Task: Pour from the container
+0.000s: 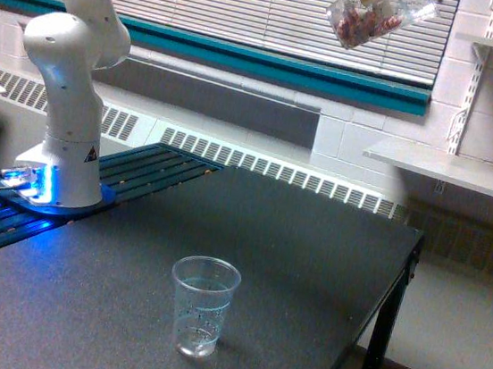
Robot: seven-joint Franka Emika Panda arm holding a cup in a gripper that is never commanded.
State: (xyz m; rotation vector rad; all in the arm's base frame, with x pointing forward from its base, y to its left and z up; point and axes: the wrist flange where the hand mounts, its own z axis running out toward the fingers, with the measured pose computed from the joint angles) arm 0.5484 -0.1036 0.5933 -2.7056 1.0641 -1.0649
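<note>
The container (375, 16) hung high at the top edge of the exterior view, toward that view's right, tilted with its closed end lowest and reddish-pink and white pieces gathered there. It sat well above the table (311, 246) and well apart from the smaller cup (202, 305), which stood upright on the dark tabletop near the front edge and looked empty. The arm (70, 82) rose from its base at the view's left and left the frame. The gripper itself was cut off by the top of the frame, so whether it clasped the container wide or narrow could not be told; only a pale shape showed at the container's upper part.

The container looked thin-walled and light, likely to flex or buckle under a hard squeeze and smooth enough to slip. A hold around the upper wall near the rim seemed soundest. The loose pieces would probably shift and tumble out suddenly once tipped further.
</note>
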